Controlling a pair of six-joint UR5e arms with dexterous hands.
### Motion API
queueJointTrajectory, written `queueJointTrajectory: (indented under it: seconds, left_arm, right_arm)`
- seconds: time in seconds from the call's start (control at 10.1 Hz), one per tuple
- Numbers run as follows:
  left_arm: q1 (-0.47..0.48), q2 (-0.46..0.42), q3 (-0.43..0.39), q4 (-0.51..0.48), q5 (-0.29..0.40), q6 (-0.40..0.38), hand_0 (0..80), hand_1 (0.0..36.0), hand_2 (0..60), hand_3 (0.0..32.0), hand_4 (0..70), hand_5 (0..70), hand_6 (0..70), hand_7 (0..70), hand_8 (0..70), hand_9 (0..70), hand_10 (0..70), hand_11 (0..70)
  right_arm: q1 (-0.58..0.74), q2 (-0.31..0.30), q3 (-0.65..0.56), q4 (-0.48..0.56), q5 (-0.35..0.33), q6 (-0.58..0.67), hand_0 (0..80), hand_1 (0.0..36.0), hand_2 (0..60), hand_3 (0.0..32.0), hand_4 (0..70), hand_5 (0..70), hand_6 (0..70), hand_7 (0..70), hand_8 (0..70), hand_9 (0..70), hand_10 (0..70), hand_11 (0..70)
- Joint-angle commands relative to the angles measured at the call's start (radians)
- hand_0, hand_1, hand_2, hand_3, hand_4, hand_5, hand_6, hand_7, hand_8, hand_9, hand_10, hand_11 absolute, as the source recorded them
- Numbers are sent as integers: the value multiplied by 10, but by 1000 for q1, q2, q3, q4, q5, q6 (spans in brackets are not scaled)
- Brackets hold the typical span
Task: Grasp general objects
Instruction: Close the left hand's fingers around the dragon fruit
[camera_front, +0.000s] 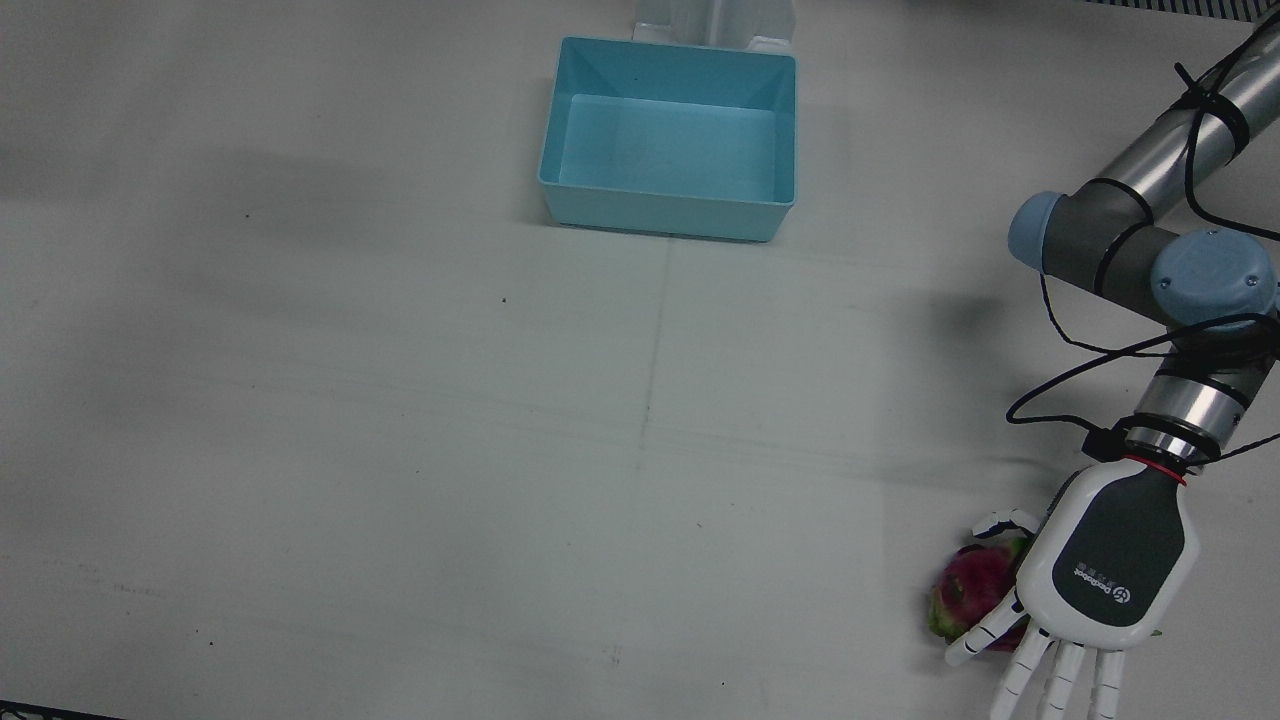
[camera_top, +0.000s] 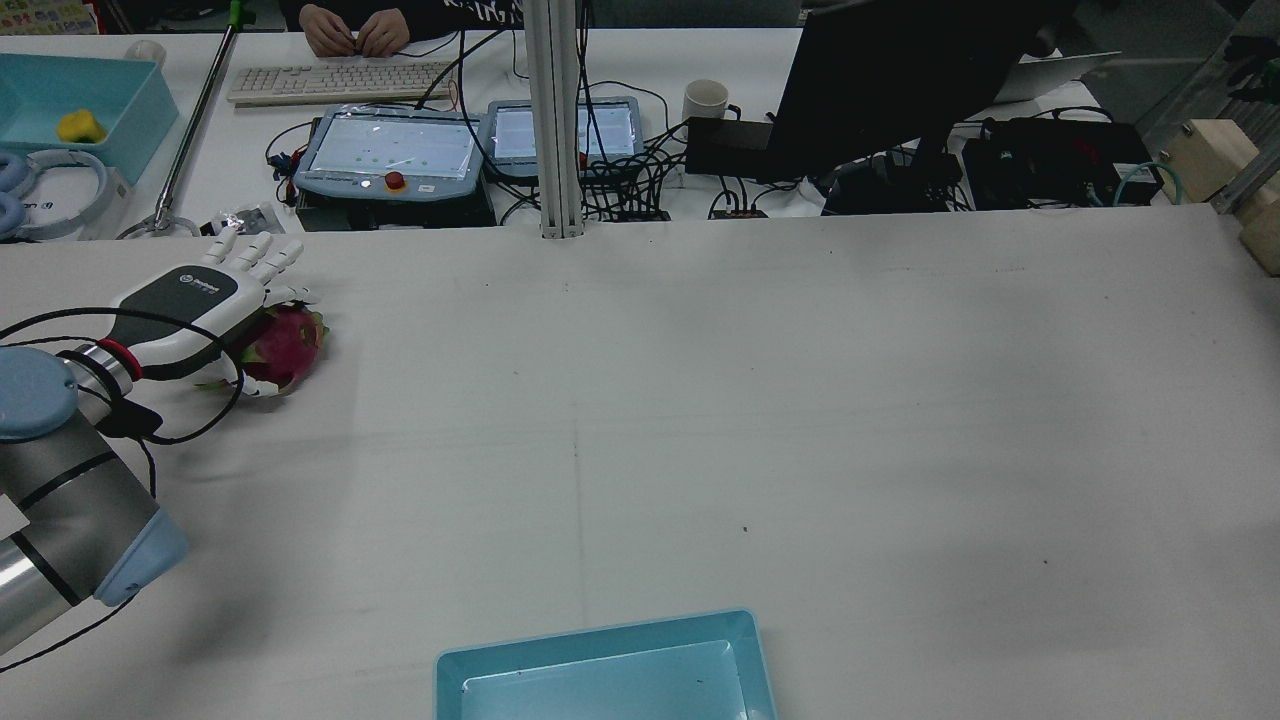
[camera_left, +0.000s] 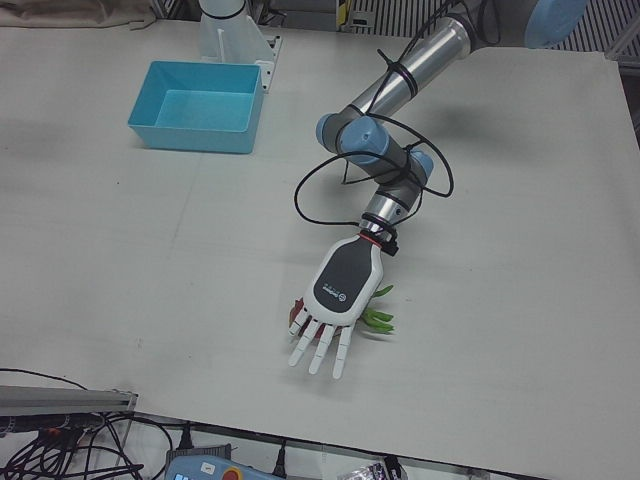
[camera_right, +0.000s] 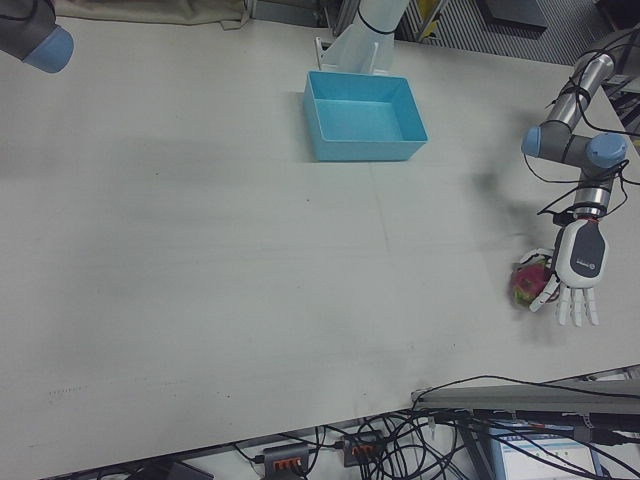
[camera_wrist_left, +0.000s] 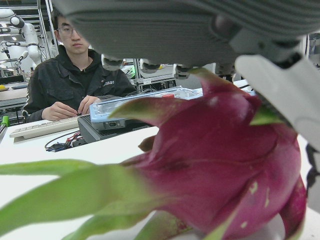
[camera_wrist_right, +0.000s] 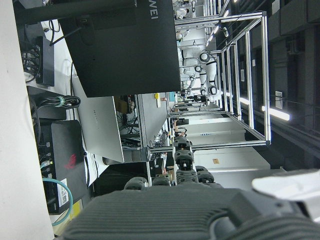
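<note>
Dragon fruit (camera_front: 968, 590): magenta skin, green scale tips, lay on its side on white table, at 4 o'clock from turquoise bin (camera_front: 670, 137), well apart.

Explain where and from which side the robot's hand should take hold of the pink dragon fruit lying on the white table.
Probably grip the rounded pink body of the dragon fruit, not its thin green leaf tips, which look too flimsy to hold. Come from above, as the left hand is placed now: the fruit lies on its side on the white table, so fingers can wrap round its middle.

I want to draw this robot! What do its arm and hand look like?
The left arm is a silver tube with grey joints and pale blue caps, with black cables strapped along it. The left hand is white with a dark grey back, small white logo and a red wrist ring.
</note>
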Motion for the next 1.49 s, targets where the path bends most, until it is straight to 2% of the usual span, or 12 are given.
queueJointTrajectory:
  seconds: [0.0,0.3,0.6,0.69,0.79,0.89,0.99,1.09,1.19,1.39]
  left_arm:
    - [2,0,0,0,1,14,528,249,298,0,250,251,0,129,0,11,0,0]
    - [2,-2,-1,0,-2,14,521,235,292,0,284,286,29,173,8,20,0,0]
    - [0,-2,-1,0,-2,14,527,235,296,0,272,301,93,261,70,38,0,0]
    - [0,-2,-1,0,-2,14,537,242,317,0,261,321,138,330,132,52,30,55]
    - [0,-2,-1,-1,-2,14,546,266,392,0,246,336,172,385,178,96,103,165]
    - [0,-2,-1,-3,-2,14,563,328,598,0,234,359,220,463,237,179,195,303]
    - [0,-2,-3,-7,-2,13,579,360,600,0,232,404,281,552,304,271,322,483]
    - [0,-2,-6,-12,-2,11,596,360,600,0,257,452,329,623,367,357,401,587]
    - [-2,-2,-12,-10,1,2,586,360,600,0,291,459,336,628,381,376,408,596]
    - [-9,0,-82,20,9,-1,548,360,600,0,268,414,268,539,332,310,389,569]
  right_arm:
    - [0,1,0,0,0,0,0,0,0,0,0,0,0,0,0,0,0,0]
    - [-1,1,0,0,2,0,0,0,0,0,0,0,0,0,0,0,0,0]
    - [-1,1,0,0,2,0,0,0,0,0,0,0,0,0,0,0,0,0]
    - [-1,1,0,0,2,0,0,0,0,0,0,0,0,0,0,0,0,0]
    - [-1,1,0,0,0,0,0,0,0,0,0,0,0,0,0,0,0,0]
    - [-1,1,0,0,0,0,0,0,0,0,0,0,0,0,0,0,0,0]
    - [-1,1,0,0,0,0,0,0,0,0,0,0,0,0,0,0,0,0]
    - [0,1,0,0,0,0,0,0,0,0,0,0,0,0,0,0,0,0]
    - [0,1,0,0,0,0,0,0,0,0,0,0,0,0,0,0,0,0]
    - [-1,1,0,0,0,0,0,0,0,0,0,0,0,0,0,0,0,0]
